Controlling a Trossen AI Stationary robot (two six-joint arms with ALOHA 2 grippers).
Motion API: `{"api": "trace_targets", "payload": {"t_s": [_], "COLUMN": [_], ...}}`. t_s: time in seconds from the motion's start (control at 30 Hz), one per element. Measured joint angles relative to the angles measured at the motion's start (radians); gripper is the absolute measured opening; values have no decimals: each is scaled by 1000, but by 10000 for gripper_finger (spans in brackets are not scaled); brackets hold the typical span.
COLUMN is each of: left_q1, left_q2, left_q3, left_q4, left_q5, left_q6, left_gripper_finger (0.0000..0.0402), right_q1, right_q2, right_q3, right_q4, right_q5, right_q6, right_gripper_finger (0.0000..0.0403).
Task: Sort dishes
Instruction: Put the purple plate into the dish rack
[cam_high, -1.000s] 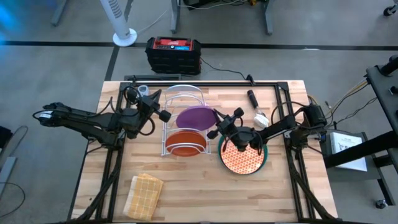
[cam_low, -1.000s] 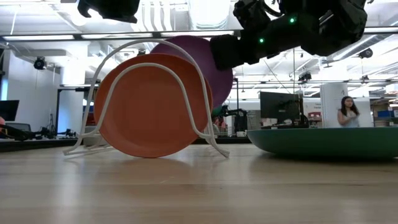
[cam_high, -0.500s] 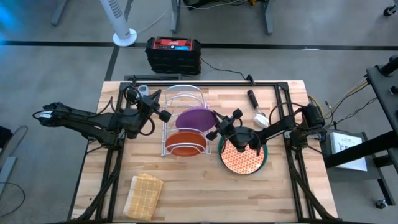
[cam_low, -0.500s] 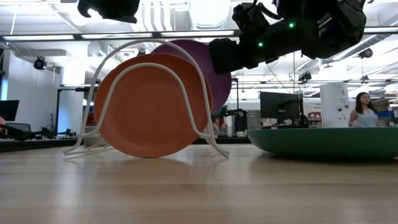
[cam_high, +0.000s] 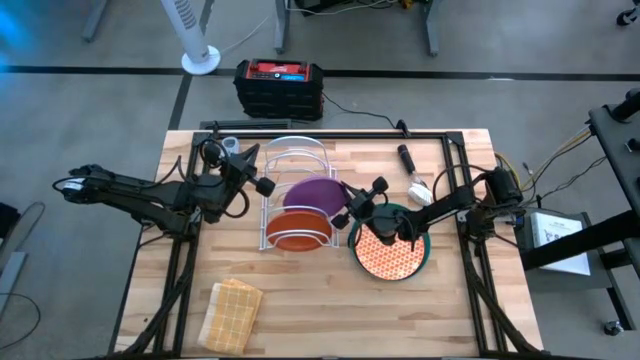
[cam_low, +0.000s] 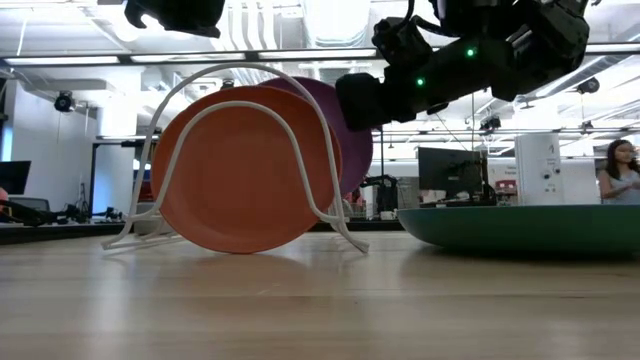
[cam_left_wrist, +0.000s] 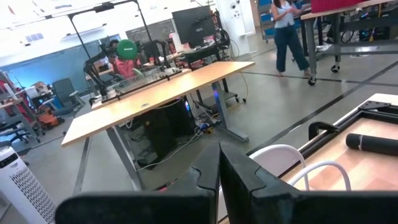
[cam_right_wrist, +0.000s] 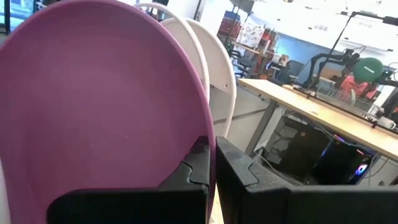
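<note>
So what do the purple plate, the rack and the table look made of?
Purple plate: likely matte plastic or melamine, with an even, glare-free colour. Rack: white-coated wire, thin bent hoops. Table: pale wood planks with visible seams and grain, lightly sheened in the low view.

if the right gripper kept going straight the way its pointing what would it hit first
The right gripper is shut on the rim of the round purple plate, pointing toward the white wire rack. Pushing on would probably drive the plate against the rack's hoops first, or the plain orange plate beside it; depth is unclear.
</note>
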Motion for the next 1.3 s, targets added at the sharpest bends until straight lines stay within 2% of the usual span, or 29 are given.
{"api": "trace_targets", "payload": {"t_s": [0.7, 0.9, 1.3], "left_q1": [0, 0, 0], "left_q2": [0, 0, 0], "left_q3": [0, 0, 0], "left_q4": [-9, -11, -13], "left_q5": [0, 0, 0], "left_q6": [0, 0, 0], "left_gripper_finger": [0, 0, 0], "right_q1": [0, -1, -1], "right_q2": [0, 0, 0], "right_q3": [0, 0, 0], "right_q4": [-64, -67, -75], "right_q5": [-25, -68, -75], "right_q6": [-2, 2, 27], "right_gripper_finger": [0, 11, 18]}}
